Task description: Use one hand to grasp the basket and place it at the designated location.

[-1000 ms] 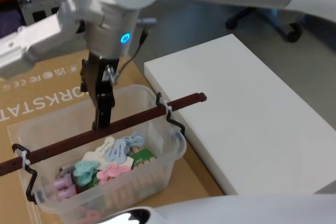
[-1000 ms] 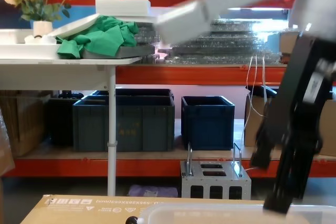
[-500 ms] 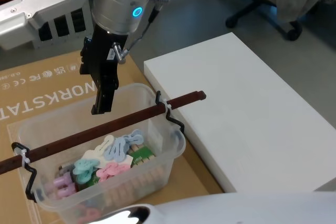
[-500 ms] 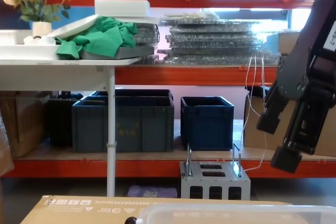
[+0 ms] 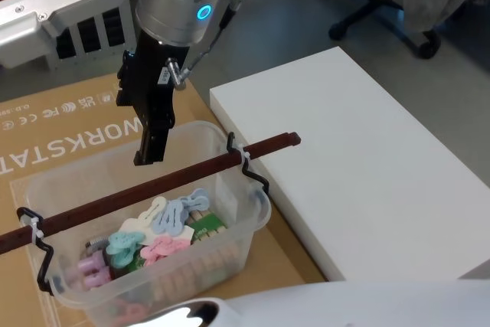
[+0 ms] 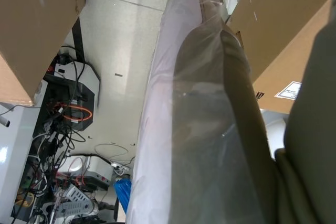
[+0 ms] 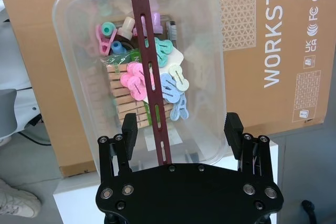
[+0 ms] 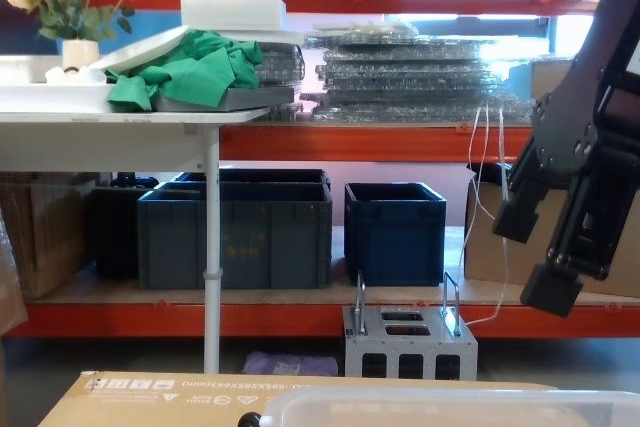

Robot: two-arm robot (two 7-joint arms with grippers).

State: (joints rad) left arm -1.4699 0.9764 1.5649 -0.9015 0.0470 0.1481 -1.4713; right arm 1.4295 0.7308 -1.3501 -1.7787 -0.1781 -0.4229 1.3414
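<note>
One right gripper (image 5: 136, 129) hangs above the basket (image 5: 264, 208) near its handle (image 5: 153, 185), fingers (image 5: 151, 143) wide apart, holding nothing.

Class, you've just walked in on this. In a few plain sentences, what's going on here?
The robot's right gripper hovers open above the basket, its fingers lined up either side of the dark handle but not touching it. The basket, holding coloured clips, sits on a cardboard box beside a white slab. It has not yet been grasped or lifted.
</note>
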